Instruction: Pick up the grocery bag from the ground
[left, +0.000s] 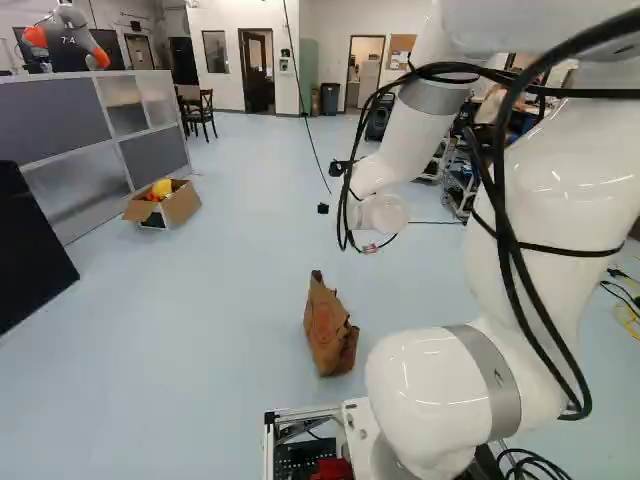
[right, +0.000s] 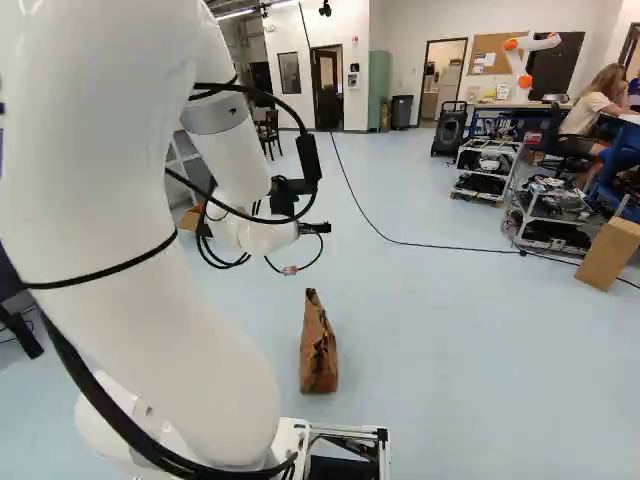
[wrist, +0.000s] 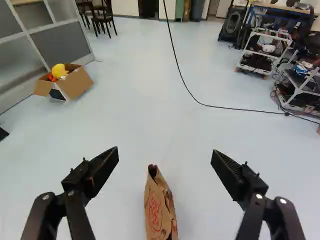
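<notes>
In the right base view my gripper (right: 315, 228) hangs at the arm's end, mostly hidden by the wrist and cables, above the floor. The wrist view shows the gripper (wrist: 166, 162) with its two black fingers wide apart and nothing held. A brown paper grocery bag (left: 328, 330) stands upright on the floor near the base, its top creased and narrow. The wrist view has the bag (wrist: 159, 212) below the gripper, in line with the gap between the fingers and not touching them; its lower part is cut off.
An open cardboard box (left: 178, 205) with colourful things stands by a grey partition (left: 60, 118). A black cable (right: 430, 243) crosses the floor beyond the bag. Loaded carts (right: 545, 215) and a cardboard piece (right: 608, 255) are to the right. Another robot (left: 75, 30) shows behind the partition.
</notes>
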